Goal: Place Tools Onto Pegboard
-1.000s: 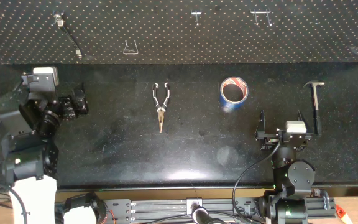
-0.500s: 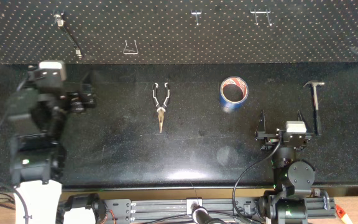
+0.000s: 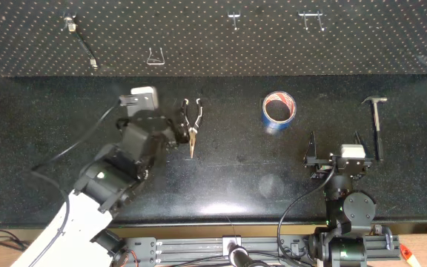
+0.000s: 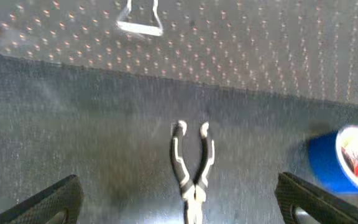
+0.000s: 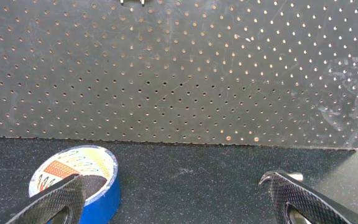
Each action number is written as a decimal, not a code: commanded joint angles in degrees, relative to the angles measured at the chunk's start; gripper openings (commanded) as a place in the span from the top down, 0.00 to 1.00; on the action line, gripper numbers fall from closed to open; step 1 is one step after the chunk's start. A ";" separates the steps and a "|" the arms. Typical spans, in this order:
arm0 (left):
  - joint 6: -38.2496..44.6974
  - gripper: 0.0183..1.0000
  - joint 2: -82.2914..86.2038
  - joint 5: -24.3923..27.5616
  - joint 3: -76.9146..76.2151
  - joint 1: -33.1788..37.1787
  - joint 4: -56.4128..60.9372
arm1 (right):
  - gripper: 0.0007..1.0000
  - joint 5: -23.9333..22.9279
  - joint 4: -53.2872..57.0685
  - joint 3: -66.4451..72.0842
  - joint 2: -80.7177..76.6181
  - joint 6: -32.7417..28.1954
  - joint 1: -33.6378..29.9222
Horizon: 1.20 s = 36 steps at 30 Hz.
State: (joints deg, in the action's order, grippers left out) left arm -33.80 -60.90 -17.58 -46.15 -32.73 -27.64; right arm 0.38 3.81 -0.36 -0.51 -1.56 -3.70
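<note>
Left gripper (image 4: pixel 178 182): fingers spread wide, nothing held; pliers (image 4: pixel 191 167) seen centred between fingers, contact not determinable.
Right gripper (image 5: pixel 173 186): fingers spread, nothing held.
Pliers nose cut off at lower frame edge in left wrist view.
Pliers laid flat at centre of top view, below pegboard (image 3: pixel 221 44); dark handles parted, white-tipped ends toward pegboard.

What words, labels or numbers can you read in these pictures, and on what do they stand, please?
Red and yellow printed label on the inner wall of the blue roll of tape: too blurred to read.
Nothing else here bears readable print.
</note>
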 commanded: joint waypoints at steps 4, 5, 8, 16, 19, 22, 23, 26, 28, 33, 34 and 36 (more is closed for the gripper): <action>-3.28 0.00 -11.23 1.38 -15.32 -1.42 -18.10 | 0.05 0.52 0.28 0.11 0.46 1.05 -0.24; -3.26 0.00 -13.55 3.26 -15.91 -1.27 -17.97 | 0.05 0.52 0.28 0.11 0.46 1.05 -0.24; -3.28 0.01 -18.45 9.11 -15.91 0.24 -16.63 | 0.05 0.52 0.28 0.11 0.46 1.05 -0.24; 5.14 0.00 -29.09 7.69 -15.91 0.85 -8.41 | 0.05 0.52 0.28 0.11 0.46 1.05 -0.24; 5.57 0.00 -32.02 3.65 -15.91 0.85 -4.70 | 0.05 0.52 0.28 0.11 0.46 1.05 -0.24; 7.19 0.00 -34.16 2.49 -15.91 0.85 -1.53 | 0.05 0.52 0.28 0.11 0.46 1.05 -0.24; 7.37 0.00 -35.04 2.03 -15.91 0.85 -0.37 | 0.05 0.52 0.28 0.11 0.46 1.05 -0.24; 7.32 0.01 -37.00 2.16 -15.91 0.92 2.12 | 0.05 0.52 0.28 0.11 0.46 1.05 -0.24; 7.04 0.00 -37.73 3.93 -15.91 1.36 3.06 | 0.05 0.52 0.28 0.13 0.46 1.05 -0.24; 5.55 0.00 -38.27 9.90 -15.91 4.72 3.26 | 0.05 0.52 0.28 0.11 0.46 1.05 -0.24; 5.14 0.00 -38.27 10.12 -15.91 4.96 3.26 | 0.05 0.52 0.28 0.11 0.46 1.05 -0.24; 4.00 0.00 -38.40 11.96 -15.91 5.07 3.26 | 0.05 0.52 0.28 0.13 0.46 1.05 -0.24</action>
State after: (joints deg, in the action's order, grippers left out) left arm -28.21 -98.37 -9.41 -61.19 -27.83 -24.53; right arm 0.40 3.81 -0.36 -0.51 -1.58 -3.70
